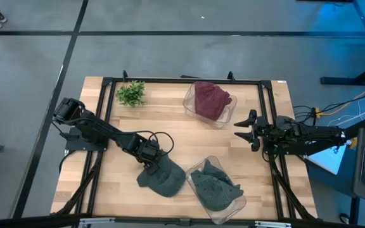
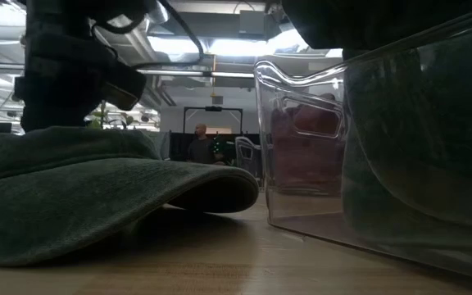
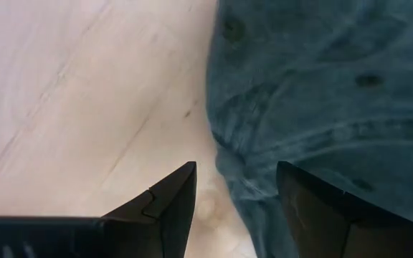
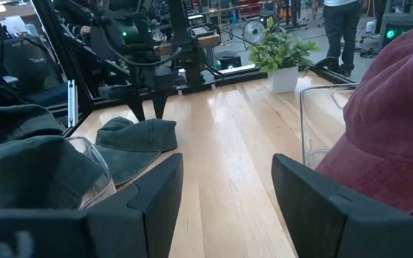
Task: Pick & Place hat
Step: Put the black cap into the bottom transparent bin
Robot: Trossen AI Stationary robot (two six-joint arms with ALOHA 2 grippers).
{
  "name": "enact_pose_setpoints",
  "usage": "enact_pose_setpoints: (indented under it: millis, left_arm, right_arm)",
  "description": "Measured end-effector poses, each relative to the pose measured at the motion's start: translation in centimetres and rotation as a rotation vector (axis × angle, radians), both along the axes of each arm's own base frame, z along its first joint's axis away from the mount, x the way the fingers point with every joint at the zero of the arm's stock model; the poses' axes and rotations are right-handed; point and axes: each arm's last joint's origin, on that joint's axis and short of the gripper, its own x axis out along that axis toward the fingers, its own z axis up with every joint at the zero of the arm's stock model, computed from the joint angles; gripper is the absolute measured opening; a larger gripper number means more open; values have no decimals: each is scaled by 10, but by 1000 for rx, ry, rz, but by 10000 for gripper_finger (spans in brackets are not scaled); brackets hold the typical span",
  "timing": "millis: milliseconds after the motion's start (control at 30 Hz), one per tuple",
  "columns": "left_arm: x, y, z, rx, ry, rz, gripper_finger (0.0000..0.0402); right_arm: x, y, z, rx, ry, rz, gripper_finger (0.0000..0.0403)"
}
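Note:
A dark green hat lies flat on the wooden table near its front middle, crown and brim resting on the wood. My left gripper points down at the hat's far-left edge, open. In the left wrist view one finger is over bare wood and the other over the hat, with the hat's edge between them. The right wrist view shows these fingers standing at the hat's far edge. My right gripper waits open at the table's right side. My left gripper comes at the green hat's edge from above, fingers pointing down and set on either side of that edge. Whether a finger touches the cloth, I cannot tell. The hat lies flat on the table.
A clear bin at the front right of the hat holds another green hat; its wall stands close by. A second clear bin at the far middle holds a maroon hat. A small plant sits far left.

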Motion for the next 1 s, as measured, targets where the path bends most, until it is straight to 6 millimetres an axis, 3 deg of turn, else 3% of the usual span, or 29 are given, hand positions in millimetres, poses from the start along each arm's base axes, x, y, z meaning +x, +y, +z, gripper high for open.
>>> enact_pose_setpoints:
  millis: [733, 1000]
  left_arm:
    - [11, 4, -25, 1, 64, -32, 184]
    - [9, 5, -26, 15, 73, -46, 94]
  right_arm:
    - [0, 0, 0, 0, 0, 0, 213]
    - [0, 0, 0, 0, 0, -1, 213]
